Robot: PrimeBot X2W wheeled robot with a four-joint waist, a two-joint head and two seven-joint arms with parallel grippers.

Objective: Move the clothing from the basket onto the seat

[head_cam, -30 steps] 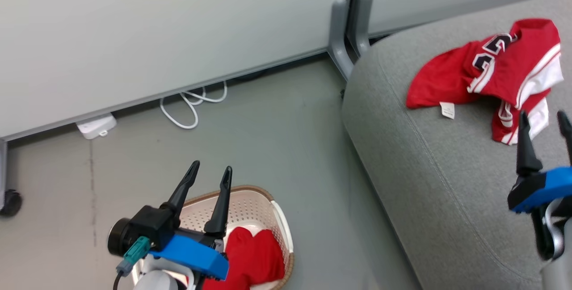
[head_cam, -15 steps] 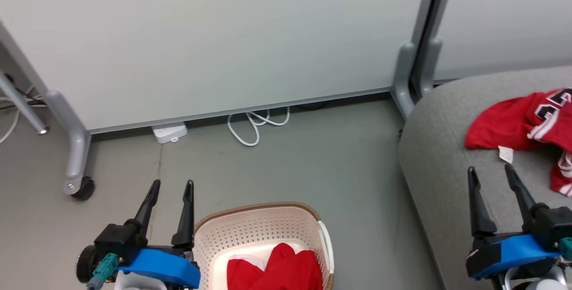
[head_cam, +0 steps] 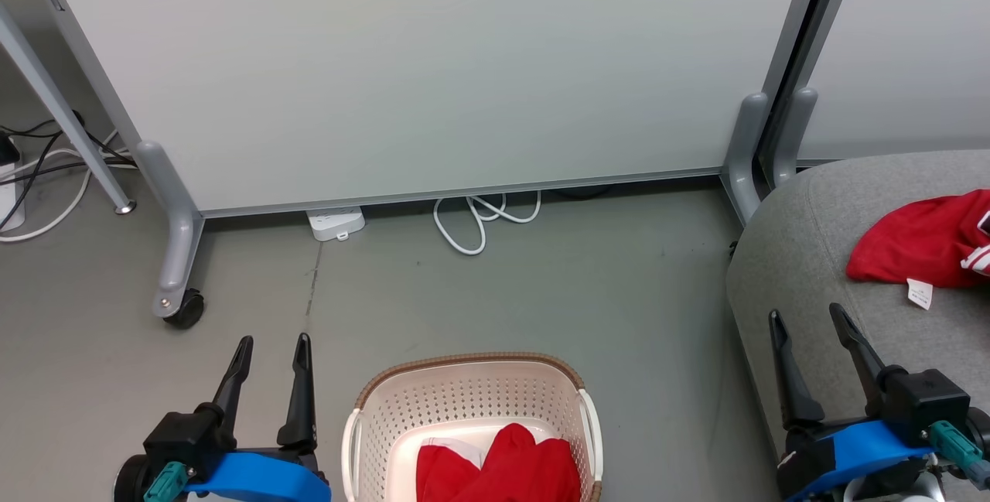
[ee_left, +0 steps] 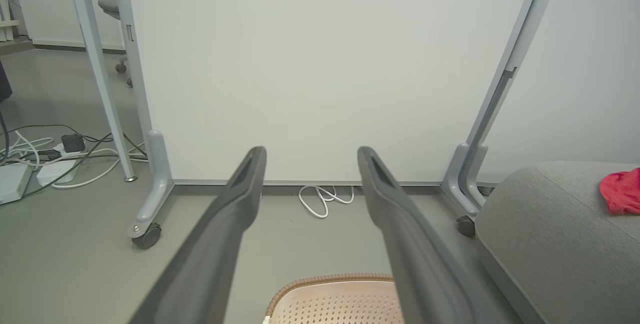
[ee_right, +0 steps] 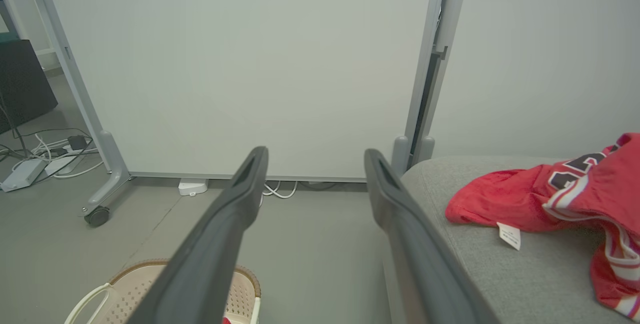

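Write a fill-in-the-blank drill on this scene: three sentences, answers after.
1. In the head view, the basket stands to the ____ of the seat.
2. The clothing lying in the basket is ____ in colour.
3. The left end effector and the right end effector are both ____, holding nothing.

Missing words: left; red; open.

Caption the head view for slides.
Left gripper and right gripper open, flanking cream perforated basket of red clothing; another red garment on grey seat.

Pale partition panels (head_cam: pixel 425 61) on grey wheeled legs (head_cam: pixel 176 247) stand on grey floor (head_cam: pixel 603 285); white cable (head_cam: pixel 486 216) coiled beneath.
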